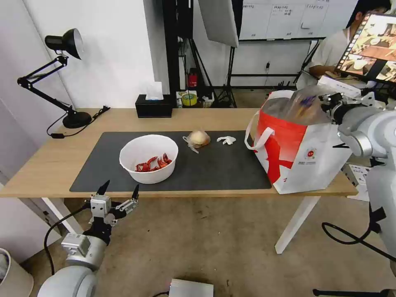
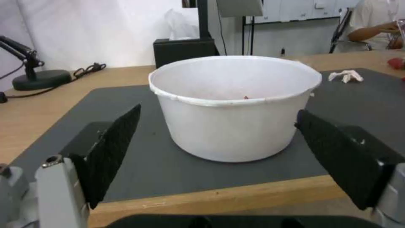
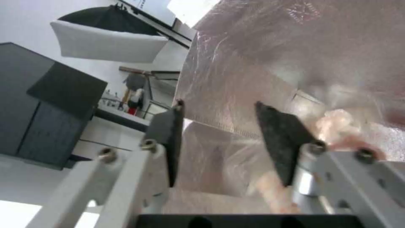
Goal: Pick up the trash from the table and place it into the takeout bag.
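Bright, even room light; right wrist view blurred.

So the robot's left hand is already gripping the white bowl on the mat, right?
Not quite. In the left wrist view the left hand is open, its fingers apart on either side of the white bowl without touching it. The bowl does stand on the mat.

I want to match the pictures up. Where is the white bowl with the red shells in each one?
Head view: the white bowl sits on the near left part of the dark mat, just beyond the open left tool.
Left wrist view: the bowl stands mid-picture between the tool's two pads.
Right wrist view: no bowl here, just clear plastic.
Shared landmark: the black tissue box behind the bowl.
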Controlling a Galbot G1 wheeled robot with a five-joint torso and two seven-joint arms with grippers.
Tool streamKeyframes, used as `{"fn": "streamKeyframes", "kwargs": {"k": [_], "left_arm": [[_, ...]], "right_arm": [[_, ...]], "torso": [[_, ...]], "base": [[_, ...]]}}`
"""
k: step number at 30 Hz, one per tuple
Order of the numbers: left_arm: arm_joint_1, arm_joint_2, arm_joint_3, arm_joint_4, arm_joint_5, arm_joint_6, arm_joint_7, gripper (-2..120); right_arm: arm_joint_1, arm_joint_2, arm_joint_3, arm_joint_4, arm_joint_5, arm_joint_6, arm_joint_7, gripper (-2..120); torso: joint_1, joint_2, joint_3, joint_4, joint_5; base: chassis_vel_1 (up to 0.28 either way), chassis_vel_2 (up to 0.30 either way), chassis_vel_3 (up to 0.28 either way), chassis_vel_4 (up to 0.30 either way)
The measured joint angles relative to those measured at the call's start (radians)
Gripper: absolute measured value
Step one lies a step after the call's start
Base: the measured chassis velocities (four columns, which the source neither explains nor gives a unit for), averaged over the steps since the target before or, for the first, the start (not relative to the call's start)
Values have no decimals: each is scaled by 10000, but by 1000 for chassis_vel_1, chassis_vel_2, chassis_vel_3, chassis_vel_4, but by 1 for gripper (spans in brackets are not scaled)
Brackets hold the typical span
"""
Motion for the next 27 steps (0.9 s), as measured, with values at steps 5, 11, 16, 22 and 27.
{"fn": "streamKeyframes", "kwargs": {"k": [5, 11, 16, 22, 27], "left_arm": [[8, -6, -4, -62, 12, -1, 0, 100], [61, -17, -133, -246, 3, -6, -6, 100], [108, -31, -212, -357, -8, -28, -18, 100], [182, -147, -258, -493, -13, -81, -35, 100], [191, -284, -235, -535, -10, -119, -40, 100]], "right_arm": [[-145, -1, 116, 120, 149, -6, -276, 61], [-701, -100, 308, 767, 28, 72, -2238, 81], [-1293, -317, 230, 1580, -1008, 263, -4047, 96], [-3114, -552, -274, 3238, -4468, 549, -6560, 100], [-4676, -302, -486, 3954, -6097, 763, -7175, 100]], "torso": [[0, 0, 0, 0, 0], [0, 0, 0, 0, 0], [0, 0, 0, 0, -1], [-1, 0, -1, 0, -2], [-1, 0, 0, -1, 0]], "base": [[0, 0, 0, 0], [0, 0, 0, 0], [0, 0, 0, 0], [0, 0, 0, 0], [0, 0, 0, 0]]}}
